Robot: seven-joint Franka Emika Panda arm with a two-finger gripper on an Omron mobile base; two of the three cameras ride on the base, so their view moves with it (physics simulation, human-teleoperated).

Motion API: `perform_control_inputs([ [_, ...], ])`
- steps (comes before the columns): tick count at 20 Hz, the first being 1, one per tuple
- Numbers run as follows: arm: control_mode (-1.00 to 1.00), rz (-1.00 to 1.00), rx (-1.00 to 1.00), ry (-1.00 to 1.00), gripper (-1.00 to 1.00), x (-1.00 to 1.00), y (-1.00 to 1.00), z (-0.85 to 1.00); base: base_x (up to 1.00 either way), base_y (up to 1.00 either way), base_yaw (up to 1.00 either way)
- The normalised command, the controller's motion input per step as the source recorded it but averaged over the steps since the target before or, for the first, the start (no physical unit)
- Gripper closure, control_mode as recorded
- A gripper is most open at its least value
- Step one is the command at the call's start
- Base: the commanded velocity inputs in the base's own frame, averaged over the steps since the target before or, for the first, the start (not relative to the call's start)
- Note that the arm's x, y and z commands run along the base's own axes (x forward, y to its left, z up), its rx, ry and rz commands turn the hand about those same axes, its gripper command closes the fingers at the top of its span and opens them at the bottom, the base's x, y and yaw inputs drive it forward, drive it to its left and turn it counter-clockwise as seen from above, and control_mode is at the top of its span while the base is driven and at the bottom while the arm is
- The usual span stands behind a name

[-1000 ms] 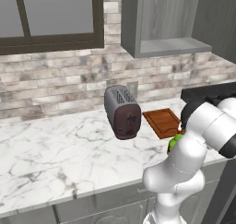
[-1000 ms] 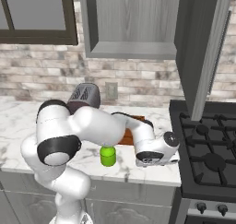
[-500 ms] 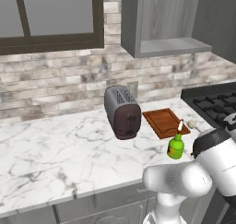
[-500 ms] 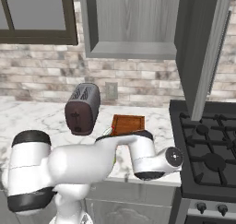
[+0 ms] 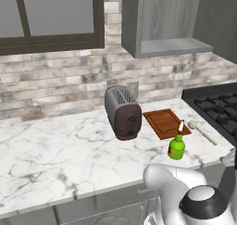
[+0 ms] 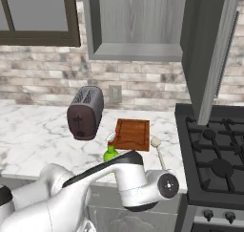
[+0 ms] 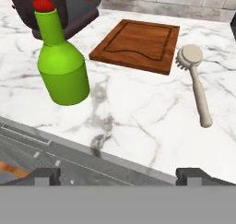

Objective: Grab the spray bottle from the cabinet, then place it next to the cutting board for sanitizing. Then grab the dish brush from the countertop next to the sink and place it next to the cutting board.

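The dish brush (image 7: 197,82) is judged light and stiff, best taken mid-handle; the fingers (image 7: 47,176) are spread wide, holding nothing.

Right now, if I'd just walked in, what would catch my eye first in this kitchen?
Probably the bright green spray bottle standing upright on the white marble countertop, just in front of the reddish cutting board. Beside the board, toward the black stove, lies a cream-headed dish brush. A dark toaster stands on the board's other side, and the gripper hangs open off the counter's front edge.
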Motion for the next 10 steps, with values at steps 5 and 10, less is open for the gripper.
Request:
perform_control_inputs([
  [5, -1.00, 0.00, 0.00, -0.12, -1.00, -0.56, 0.86, 0.51, 0.00, 0.00, 0.00],
  [10, -1.00, -0.01, -0.05, -0.23, -1.00, -0.58, 0.48, 0.84, 0.00, 0.00, 0.00],
])
